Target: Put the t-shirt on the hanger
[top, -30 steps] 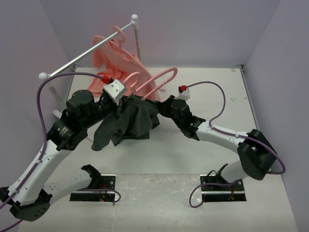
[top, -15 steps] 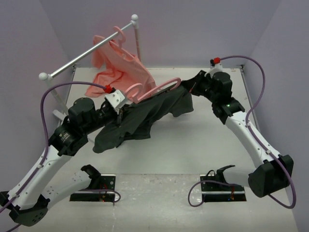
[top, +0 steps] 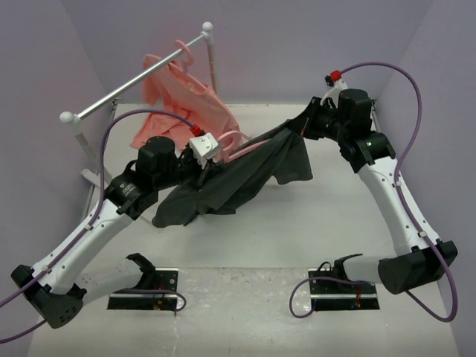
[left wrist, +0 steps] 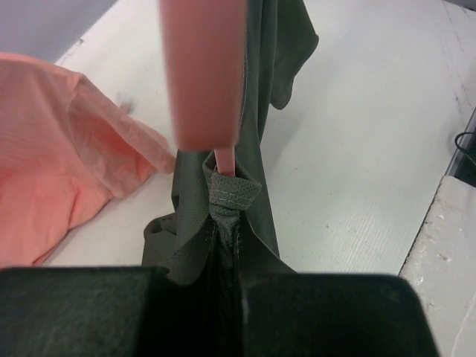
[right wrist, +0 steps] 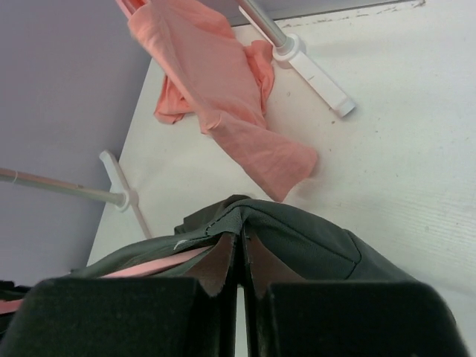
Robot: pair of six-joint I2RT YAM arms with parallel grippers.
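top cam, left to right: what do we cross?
rack knob → left gripper → t-shirt → right gripper. The pink garment is left out: it overlaps the left gripper's span.

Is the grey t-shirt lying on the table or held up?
Held up: the t-shirt hangs stretched between the left gripper and the right gripper.

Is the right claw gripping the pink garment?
No, the right claw is shut on the edge of the dark t-shirt, while the pink garment hangs apart, farther back.
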